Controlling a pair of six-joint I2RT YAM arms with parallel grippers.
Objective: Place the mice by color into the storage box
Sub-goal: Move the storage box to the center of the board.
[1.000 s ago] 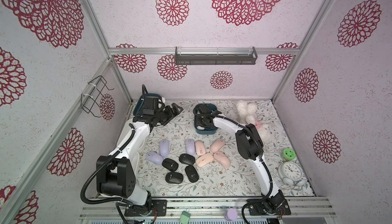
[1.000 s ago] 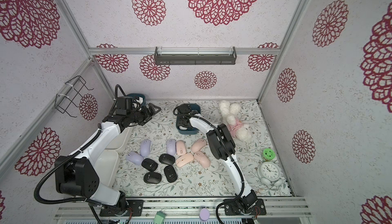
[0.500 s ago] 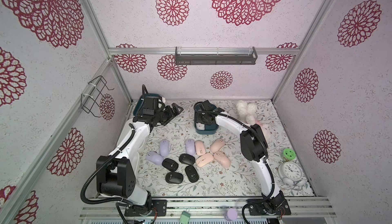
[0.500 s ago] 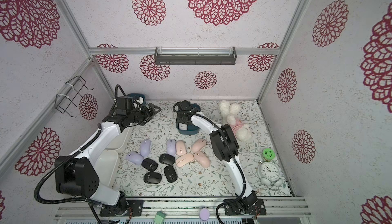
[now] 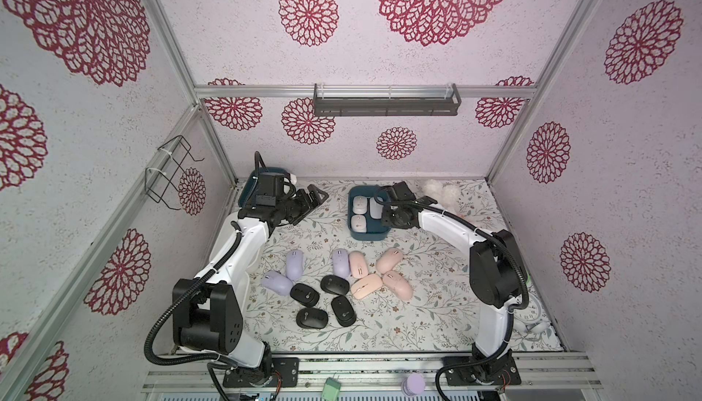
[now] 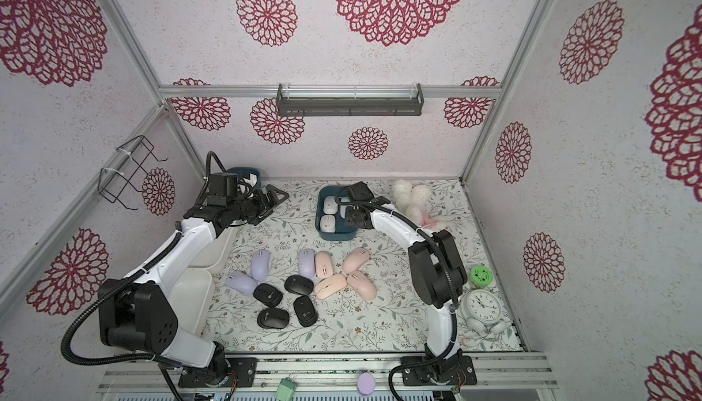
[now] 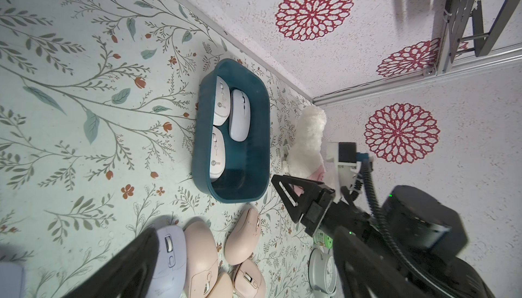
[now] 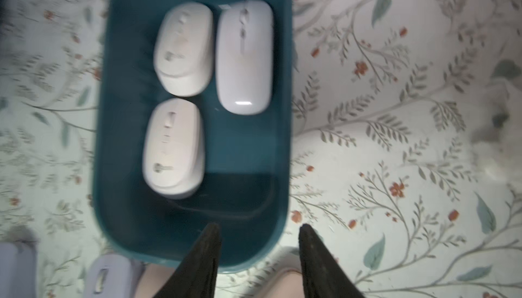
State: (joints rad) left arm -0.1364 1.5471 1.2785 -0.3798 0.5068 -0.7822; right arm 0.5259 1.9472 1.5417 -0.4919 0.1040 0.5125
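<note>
SORTED BY SHADE: Three white mice (image 5: 359,223) lie flat and close together in a teal storage box (image 5: 368,235) at 12 o'clock on the flowered worktop (image 5: 418,323). They fill all but the box's 5 o'clock corner. Packed that tightly, and with no other colour among them, they look like one finished colour group.

The right tool (image 8: 259,234) hangs over that open corner. Its jaws are partly apart and hold nothing, with one tip above the box floor and the other outside the wall. It is likely clear of the white group and free for the next pick.

The left tool (image 5: 311,199) is held high at 10 o'clock with its jaws wide and empty. That position is probably meant to keep it out of its partner's path over the box.

The rest of the job sits mid-worktop, already clustered by colour. Three lilac mice (image 5: 295,264) lie toward 9 o'clock, four peach-pink mice (image 5: 366,286) toward 3 o'clock and four black mice (image 5: 312,318) toward 6 o'clock. All are loose on the worktop and none is boxed.

A second teal box (image 5: 273,171) stands in the 11 o'clock corner, partly hidden behind the left arm, so its contents cannot be made out. A white plush toy (image 6: 410,194) at 1 o'clock and an alarm clock (image 6: 482,304) at 4 o'clock play no part in the sorting.
</note>
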